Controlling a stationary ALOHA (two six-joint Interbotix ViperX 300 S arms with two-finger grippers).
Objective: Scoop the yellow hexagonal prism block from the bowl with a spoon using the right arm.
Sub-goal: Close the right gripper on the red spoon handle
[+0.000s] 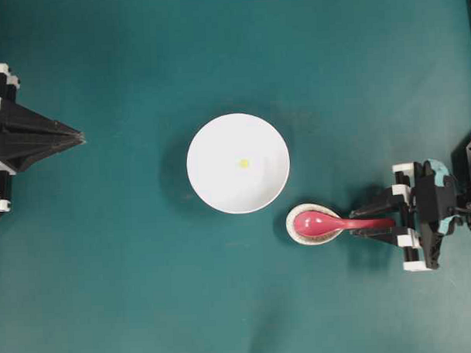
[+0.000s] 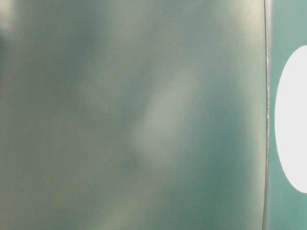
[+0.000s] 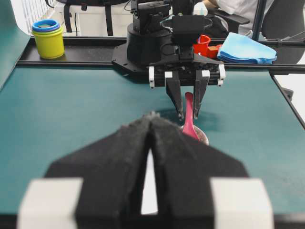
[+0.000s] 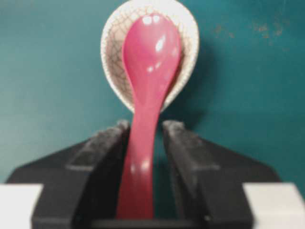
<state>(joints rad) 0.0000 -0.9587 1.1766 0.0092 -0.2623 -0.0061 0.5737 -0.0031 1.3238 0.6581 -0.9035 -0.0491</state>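
Observation:
The white bowl [image 1: 220, 181] sits mid-table with the tiny yellow hexagonal prism block [image 1: 243, 163] inside it. To its lower right, the pink-red spoon [image 1: 318, 222] rests with its scoop in a small speckled dish [image 1: 299, 235]. My right gripper [image 1: 353, 223] straddles the spoon's handle. In the right wrist view the gripper [image 4: 147, 126] is open: the spoon [image 4: 150, 62] lies against one finger, with a gap to the other. The left gripper [image 1: 81, 138] is shut and empty at the far left, its tips meeting [image 3: 151, 117].
Beyond the table's far edge in the left wrist view stand a yellow cup stack [image 3: 48, 38], a blue cloth [image 3: 248, 47] and red items [image 3: 204, 45]. The table-level view is a blur with a white shape [image 2: 292, 120] at its right.

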